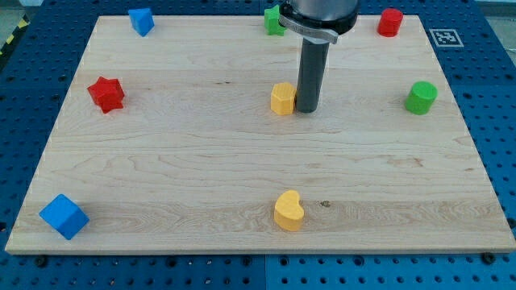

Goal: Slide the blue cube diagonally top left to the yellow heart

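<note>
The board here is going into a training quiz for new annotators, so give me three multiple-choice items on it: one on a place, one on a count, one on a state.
1. Where does the blue cube lie?
A. the view's bottom left corner
B. the view's top right corner
C. the board's middle

2. How many yellow blocks are on the board?
A. one
B. two
C. four

3. How does my tip stand to the blocks?
A. pressed on the blue cube
B. right beside the yellow block in the middle, on its right in the view
C. out of view

Answers:
1 A: the cube sits near the board's bottom left corner.
2 B: the yellow heart near the bottom edge and the yellow block in the middle.
3 B: the rod ends next to that block, far from the cube; contact cannot be told.
</note>
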